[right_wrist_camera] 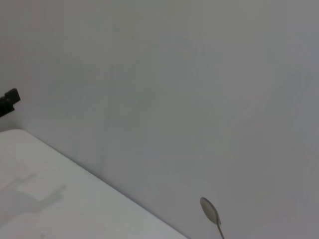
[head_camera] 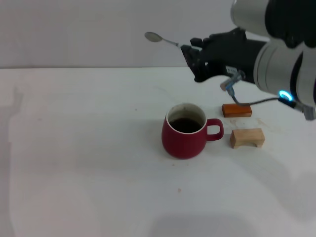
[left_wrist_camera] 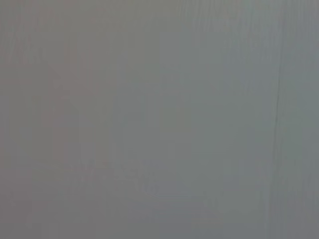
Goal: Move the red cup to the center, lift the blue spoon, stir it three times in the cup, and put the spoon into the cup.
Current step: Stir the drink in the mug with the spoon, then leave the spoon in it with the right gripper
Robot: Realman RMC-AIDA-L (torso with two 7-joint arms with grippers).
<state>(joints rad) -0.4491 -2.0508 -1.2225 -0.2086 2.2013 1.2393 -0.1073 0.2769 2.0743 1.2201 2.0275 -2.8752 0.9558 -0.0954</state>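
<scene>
Head view: rounded dark red ceramic cup (head_camera: 184,131) with white inside and dark liquid, upright near the middle of the white counter (head_camera: 79,163), loop handle toward the robot's right. Just beyond the handle, a pale wooden block (head_camera: 247,138); behind that, a flat orange-brown block (head_camera: 237,109). Raised above the far part of the counter, well clear of the cup, the black right pincer (head_camera: 189,52), clamped on the slim spoon (head_camera: 161,39); silver bowl and neck jutting toward the robot's left, nearly level, handle hidden in the grip. No left pincer anywhere here. Left wrist view: only a plain grey surface. Right wrist view: pale wall above a corner of the counter, the spoon's silver bowl (right_wrist_camera: 210,211) at the frame's edge; own fingers out of sight.
</scene>
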